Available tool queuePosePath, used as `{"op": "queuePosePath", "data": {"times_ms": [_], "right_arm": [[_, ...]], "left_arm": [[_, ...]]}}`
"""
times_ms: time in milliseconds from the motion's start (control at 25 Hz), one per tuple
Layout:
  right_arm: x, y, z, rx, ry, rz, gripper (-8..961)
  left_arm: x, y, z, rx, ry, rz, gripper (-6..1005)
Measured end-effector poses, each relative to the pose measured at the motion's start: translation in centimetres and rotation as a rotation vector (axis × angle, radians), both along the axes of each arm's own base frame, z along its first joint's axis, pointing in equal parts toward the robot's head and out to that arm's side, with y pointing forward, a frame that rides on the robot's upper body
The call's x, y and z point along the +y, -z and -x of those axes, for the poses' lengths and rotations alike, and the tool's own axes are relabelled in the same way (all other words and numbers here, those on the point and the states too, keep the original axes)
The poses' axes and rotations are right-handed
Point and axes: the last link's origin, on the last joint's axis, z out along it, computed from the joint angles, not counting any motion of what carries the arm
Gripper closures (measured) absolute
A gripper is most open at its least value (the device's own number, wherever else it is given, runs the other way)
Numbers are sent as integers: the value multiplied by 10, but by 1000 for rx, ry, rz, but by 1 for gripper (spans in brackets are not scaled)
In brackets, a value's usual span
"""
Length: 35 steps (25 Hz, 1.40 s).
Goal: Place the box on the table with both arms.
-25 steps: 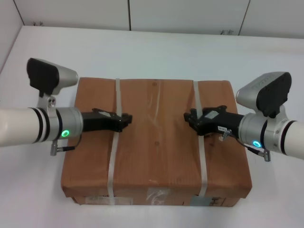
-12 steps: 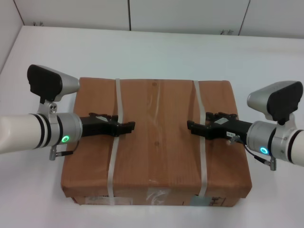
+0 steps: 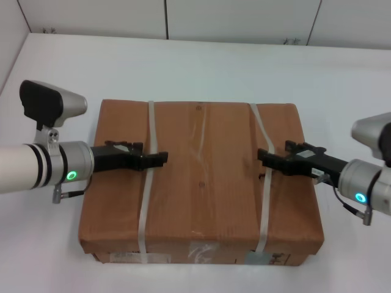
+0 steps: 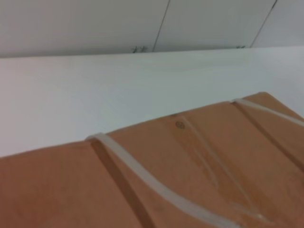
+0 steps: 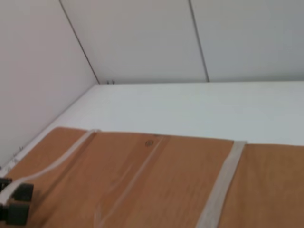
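The large flat brown cardboard box [image 3: 204, 195] lies on the white table [image 3: 201, 67], labels on its near edge. Two whitish straps cross it, a left strap [image 3: 145, 207] and a right strap [image 3: 264, 213]. My left gripper [image 3: 160, 160] lies low over the box top at the left strap and is opening. My right gripper [image 3: 264, 159] is opening at the right strap, which bends outward there. The left wrist view shows the box top [image 4: 199, 156] with a raised strap [image 4: 142, 178]. The right wrist view shows the box [image 5: 142, 180] and the left gripper [image 5: 14, 206].
The white tabletop spreads wide around the box on all sides. A pale wall with panel seams [image 3: 166, 18] stands along the table's far edge, and another wall [image 3: 9, 36] runs along the left side.
Both arms have drawn outward, the left to the left and the right to the right. The right strap has bent outward with the right gripper. The box has stayed in place.
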Motion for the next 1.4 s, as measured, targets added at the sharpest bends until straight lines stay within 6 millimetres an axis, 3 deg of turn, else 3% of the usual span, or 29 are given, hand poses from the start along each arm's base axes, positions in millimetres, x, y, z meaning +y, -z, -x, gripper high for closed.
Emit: {"op": "queuePosePath", "data": {"times_ms": [80,440,600,760,880,1080,1400], "right_arm": [[-2,-4,-3,19,3,-15,71],[-12,-37,-7,137,-101,-93,70],[-26,-55,5,178,-301,-94,69],[-49,-70,27,198,-620,22,70],[-58,-77,39,231,-750,83,72],[-59,-82,45,249,-799,95,74],[-59,-82,47,248,-815,92,75]], "left_arm": [[0,-4,-2,-20,14,-1,218],[-7,-37,-11,-180,108,-41,218],[-21,-52,-22,-258,282,-52,218],[-42,-71,-34,-329,487,1,218],[-59,-85,-41,-394,614,77,218],[-69,-96,-46,-446,669,128,218],[-71,-95,-51,-471,692,145,218]]}}
